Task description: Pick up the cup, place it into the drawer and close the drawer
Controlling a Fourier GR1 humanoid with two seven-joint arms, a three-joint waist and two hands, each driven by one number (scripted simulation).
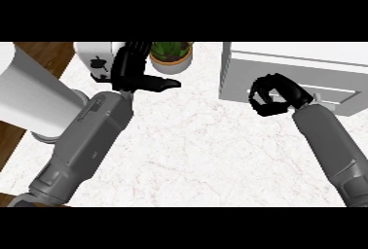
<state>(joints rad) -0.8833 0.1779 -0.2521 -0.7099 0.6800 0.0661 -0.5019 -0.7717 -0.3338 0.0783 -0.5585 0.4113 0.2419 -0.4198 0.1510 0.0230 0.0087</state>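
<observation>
Right hand [274,97] curled beside drawer [338,92] front edge.

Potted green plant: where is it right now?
In the head view, the potted green plant sits at the top centre of the white marble counter, just right of the left hand.

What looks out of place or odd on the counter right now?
Nothing looks spilled or broken. One oddity: no cup shows anywhere. The right robot hand is curled in front of the white drawer unit, and what it holds, if anything, can't be seen. The left robot hand is raised near the potted plant.
</observation>
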